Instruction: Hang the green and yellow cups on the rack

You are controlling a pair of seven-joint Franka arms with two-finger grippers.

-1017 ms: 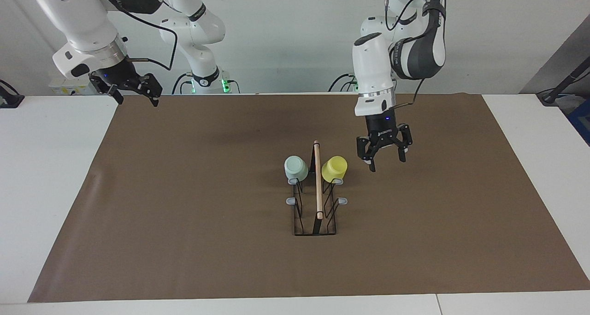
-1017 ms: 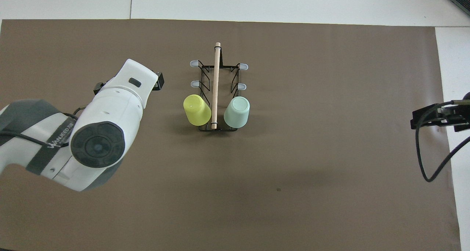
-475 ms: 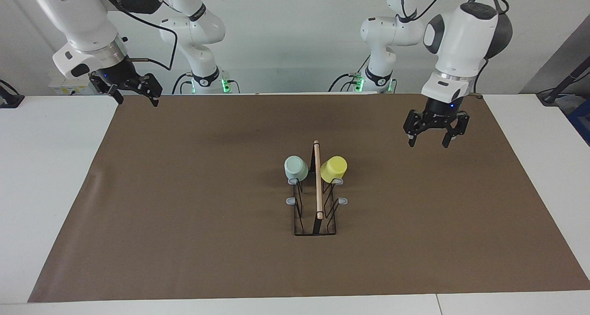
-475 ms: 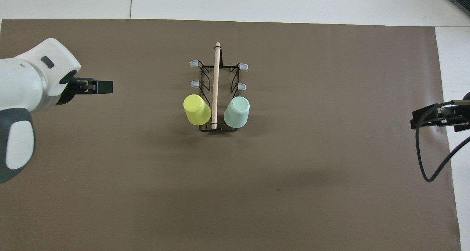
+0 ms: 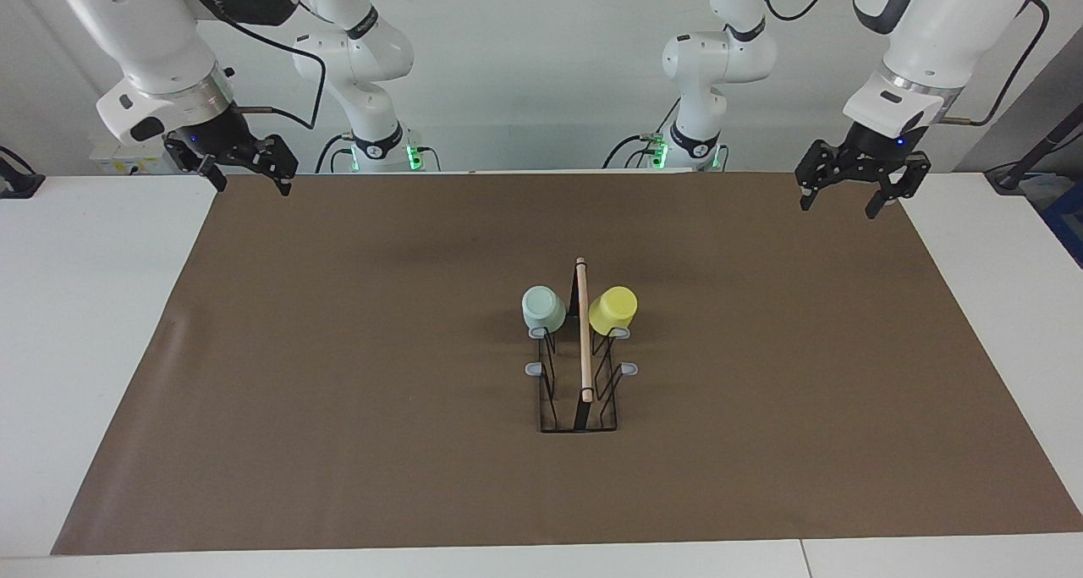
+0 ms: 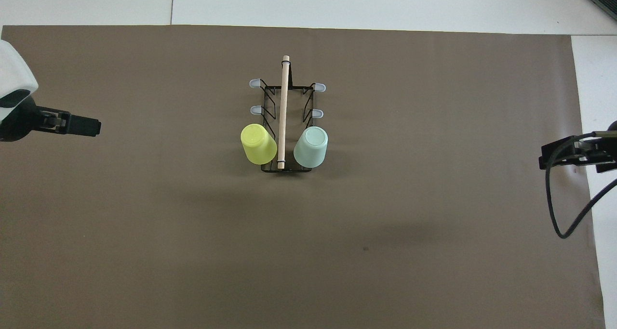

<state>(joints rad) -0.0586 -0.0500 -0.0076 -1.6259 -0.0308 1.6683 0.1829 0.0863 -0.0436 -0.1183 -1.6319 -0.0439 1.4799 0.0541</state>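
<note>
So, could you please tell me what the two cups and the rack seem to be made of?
Green cup and yellow cup: probably plastic, with a smooth, even matte colour. Rack: thin black wire, likely metal, with a pale wood-like rod on top.

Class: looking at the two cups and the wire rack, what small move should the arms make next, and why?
Probably none beyond parking: the mint green plastic cup and yellow plastic cup both sit on the black wire rack, and both open pincers, left and right, hang empty at the mat's ends.

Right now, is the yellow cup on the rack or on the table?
On the rack: the yellow cup sits upside down over a peg nearest the robots, clear of the table.
</note>
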